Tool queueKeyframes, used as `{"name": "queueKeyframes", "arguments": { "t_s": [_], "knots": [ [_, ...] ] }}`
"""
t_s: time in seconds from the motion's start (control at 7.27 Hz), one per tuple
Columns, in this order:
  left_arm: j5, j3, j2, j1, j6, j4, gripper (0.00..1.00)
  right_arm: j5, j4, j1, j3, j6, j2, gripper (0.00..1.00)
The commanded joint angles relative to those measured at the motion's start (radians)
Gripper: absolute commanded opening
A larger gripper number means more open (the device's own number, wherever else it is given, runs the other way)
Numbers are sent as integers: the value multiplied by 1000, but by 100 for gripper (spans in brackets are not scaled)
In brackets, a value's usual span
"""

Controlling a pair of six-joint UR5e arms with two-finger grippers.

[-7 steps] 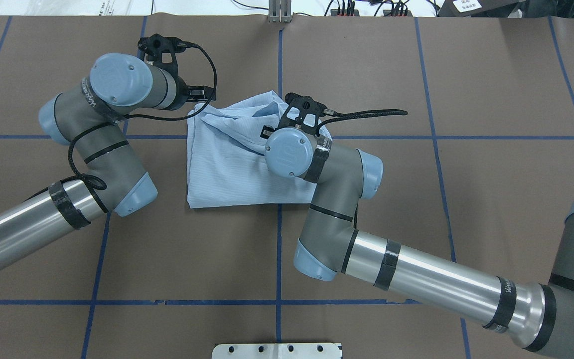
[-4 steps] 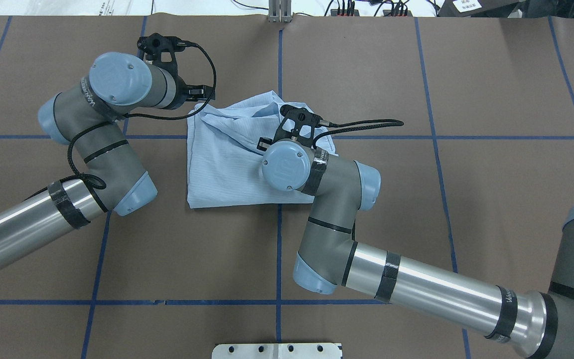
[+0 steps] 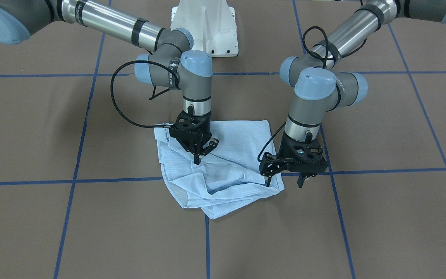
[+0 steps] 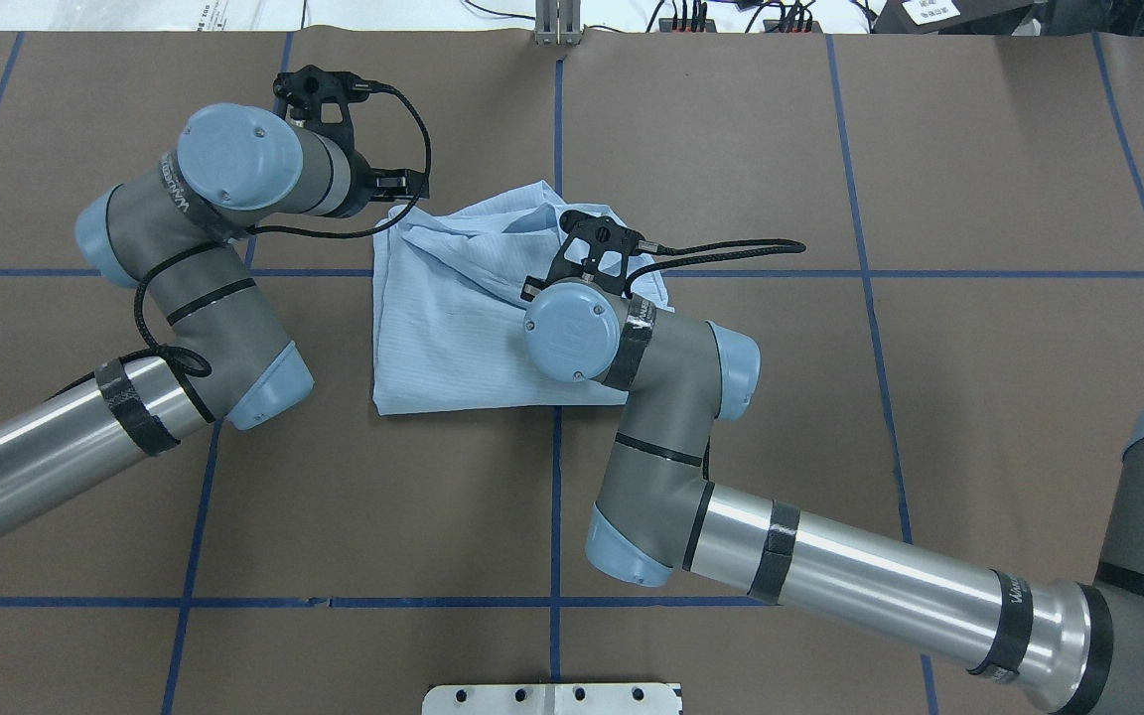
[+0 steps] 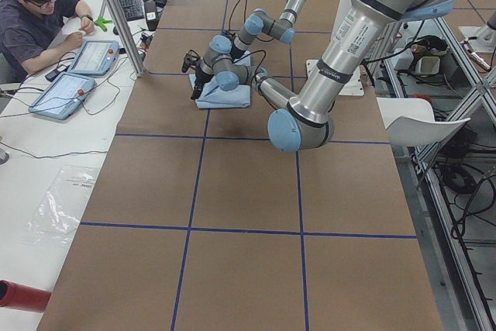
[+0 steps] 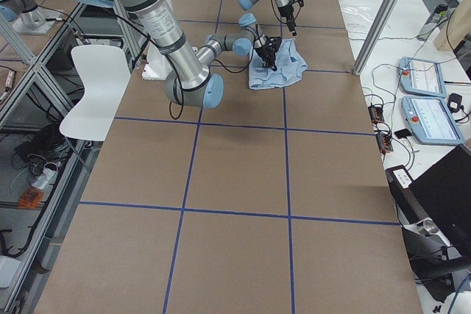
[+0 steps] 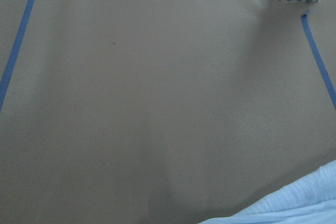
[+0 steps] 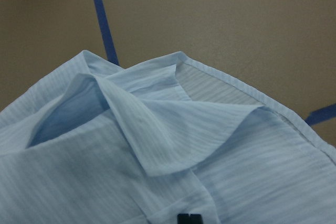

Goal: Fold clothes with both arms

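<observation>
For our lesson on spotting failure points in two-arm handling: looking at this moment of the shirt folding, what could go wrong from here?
1. The right gripper stands open over the rumpled middle of the shirt. Closing there, it may pinch several layers and drag the whole bundle.
2. The left gripper sits open at the shirt's corner, partly over bare table. It may catch only the edge, or miss it.
3. The raised collar could get creased into the next fold.

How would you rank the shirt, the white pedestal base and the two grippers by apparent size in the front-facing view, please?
1. Shirt, clearly the largest.
2. White pedestal base, partly cut off by the top edge.
3. Left gripper and right gripper: too alike to rank; the left one is slightly nearer the camera.
</observation>
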Motion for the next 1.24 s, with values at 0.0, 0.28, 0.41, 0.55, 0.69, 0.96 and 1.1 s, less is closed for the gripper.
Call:
{"name": "queueKeyframes", "arguments": {
  "t_s": [0.0, 0.28, 0.41, 0.55, 0.69, 0.96, 1.1],
  "knots": [
    [0, 0, 2, 0, 0, 0, 100, 1, 1, 40, 1, -51, 5, 0],
    [0, -3, 5, 0, -2, 0, 100, 1, 1, 97, -14, -73, 7, 0],
    [0, -9, 15, 0, -2, 0, 100, 1, 1, 106, -34, -76, 7, 0],
    [0, -11, 15, 0, -2, 0, 100, -5, 1, 108, -47, -76, 9, 0],
    [0, -15, 17, 0, -2, 0, 100, -7, 1, 108, -48, -76, 9, 26],
    [0, -17, 17, 0, 0, 0, 100, -2, 1, 114, -50, -82, 47, 100],
    [-2, -19, 17, 0, 0, 0, 100, 74, -11, 126, -32, -87, 64, 100]
  ]
}}
